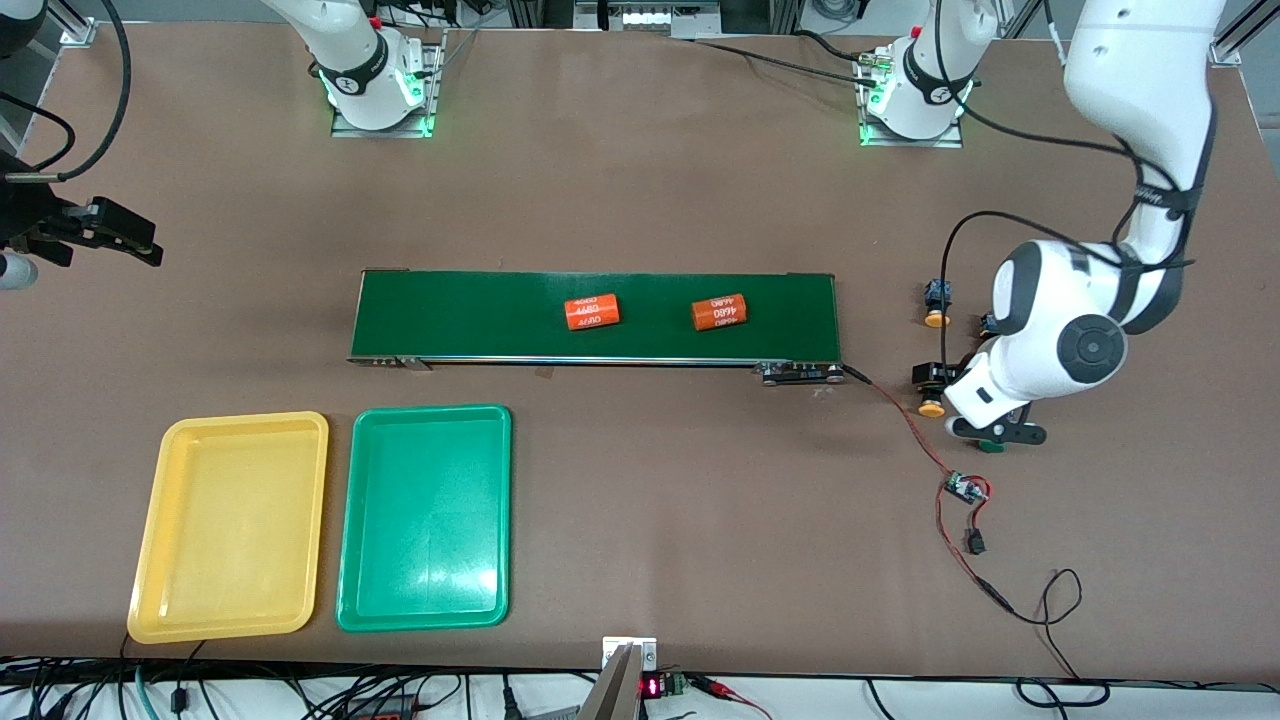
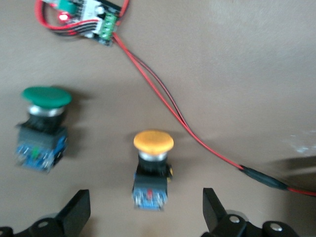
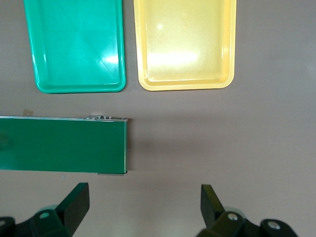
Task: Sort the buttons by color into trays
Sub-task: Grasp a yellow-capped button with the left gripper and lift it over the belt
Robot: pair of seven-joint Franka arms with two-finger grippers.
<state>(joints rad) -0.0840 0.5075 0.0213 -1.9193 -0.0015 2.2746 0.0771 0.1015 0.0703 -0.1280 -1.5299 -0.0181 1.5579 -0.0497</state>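
- We judge this to be the first pick: both trays are bare, and our left gripper (image 2: 143,215) hangs low over the buttons at the left arm's end of the table, its fingers spread wide and holding nothing.
- In the left wrist view a yellow button (image 2: 153,168) lies between the open fingers, with a green button (image 2: 43,126) beside it and apart from it.
- From the front we see two yellow buttons, one (image 1: 936,303) farther from the camera, one (image 1: 930,388) nearer, both just past the end of the conveyor belt (image 1: 600,315).
- Next, we think, the gripper must come down squarely around the yellow button's body and miss the red wire (image 2: 163,94) lying nearby.
- Our right gripper (image 3: 143,212) waits, fingers wide and empty, above the table near the belt's other end.
- The yellow tray (image 1: 232,525) and green tray (image 1: 425,517) sit side by side, nearer the camera than the belt, toward the right arm's end.
- The table (image 1: 640,180) is matt brown; two orange cylinders (image 1: 592,312) rest on the belt, and a small circuit board (image 1: 964,489) lies among the wires.
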